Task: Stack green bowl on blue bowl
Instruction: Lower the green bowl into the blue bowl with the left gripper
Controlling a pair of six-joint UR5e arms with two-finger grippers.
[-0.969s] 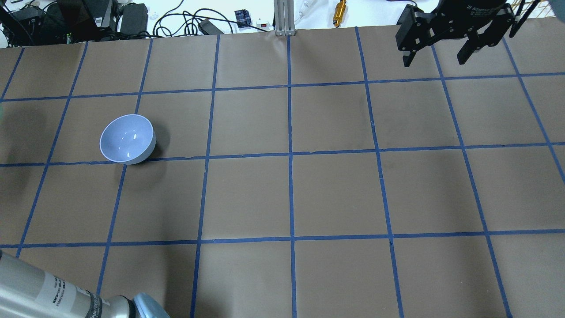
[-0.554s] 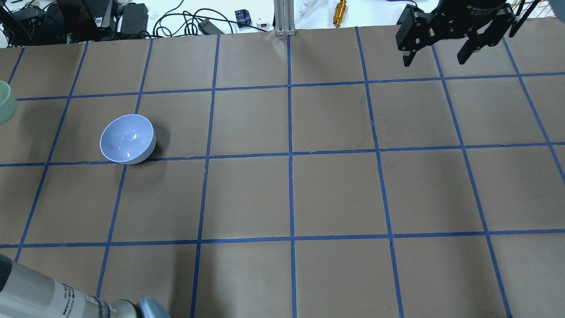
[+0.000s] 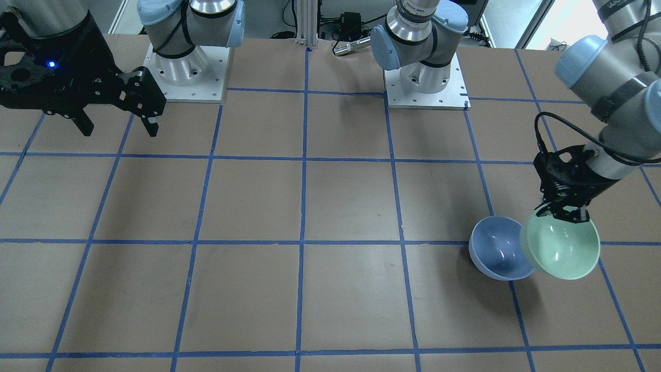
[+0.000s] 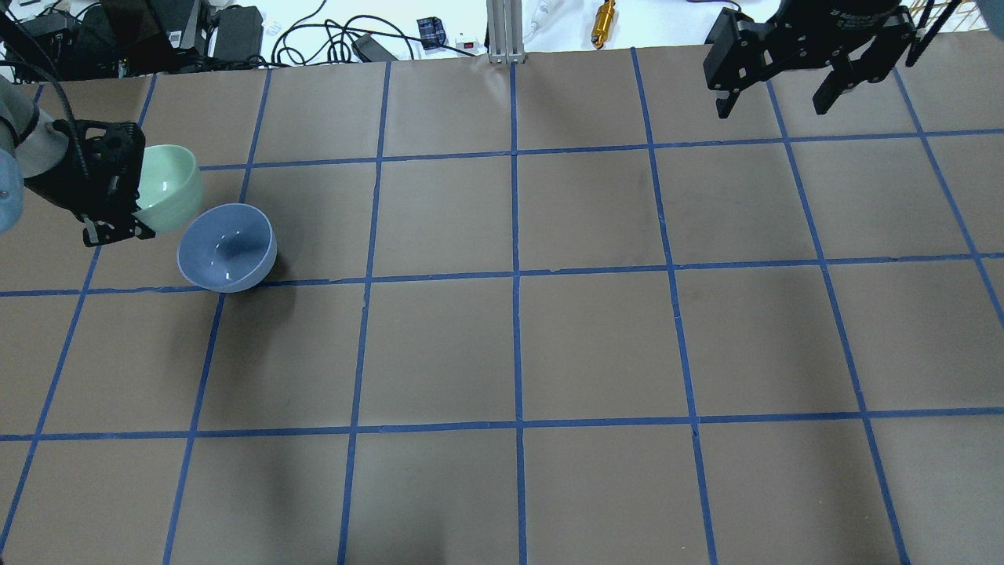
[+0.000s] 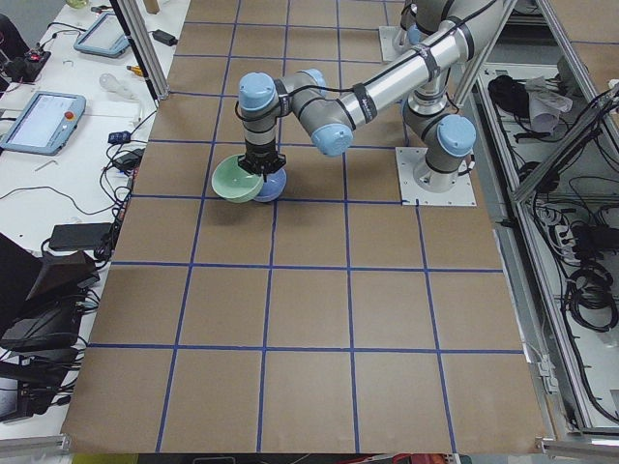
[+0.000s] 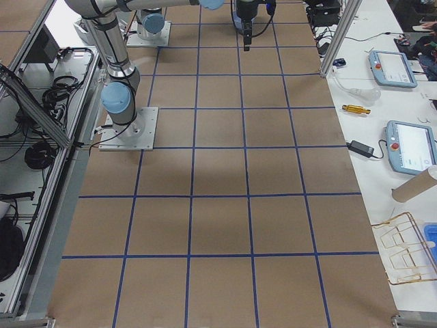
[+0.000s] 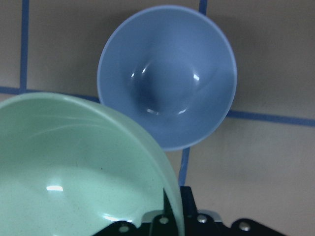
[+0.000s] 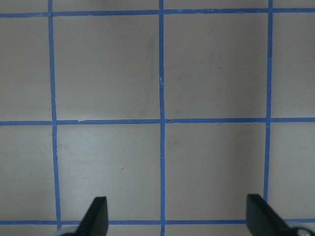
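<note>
Above the table [image 3: 310, 299], green bowl [image 3: 560, 250] hides part of blue bowl [image 3: 496, 248].

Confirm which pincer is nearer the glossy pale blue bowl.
Left. Left pincer, gripping the glossy mint-green bowl, hovers beside the blue bowl; right pincer, open, is far across the table.

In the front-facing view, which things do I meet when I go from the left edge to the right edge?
right gripper → blue bowl → green bowl. The left gripper overlaps the green bowl from above, so it is left out.
</note>
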